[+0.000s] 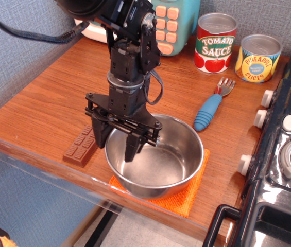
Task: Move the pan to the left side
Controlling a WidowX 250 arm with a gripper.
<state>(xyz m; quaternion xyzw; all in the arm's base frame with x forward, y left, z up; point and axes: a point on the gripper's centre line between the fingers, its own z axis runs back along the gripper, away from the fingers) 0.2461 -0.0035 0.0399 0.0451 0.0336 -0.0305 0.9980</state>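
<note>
The pan [158, 159] is a round, deep, shiny steel bowl without a handle. It sits on an orange cloth [186, 195] near the front edge of the wooden counter. My black gripper [116, 143] hangs over the pan's left rim. One finger is outside the rim on the left, the other finger [131, 147] is inside the bowl. The jaws stand apart around the rim wall, with no clear grip on it.
A brown chocolate bar [80, 146] lies just left of the pan, beside the outer finger. A blue-handled fork [210, 107], a tomato sauce can [215, 42] and a pineapple can [257, 57] stand behind. A teal toy appliance [166, 23] is at the back. The black stove [284, 149] is on the right.
</note>
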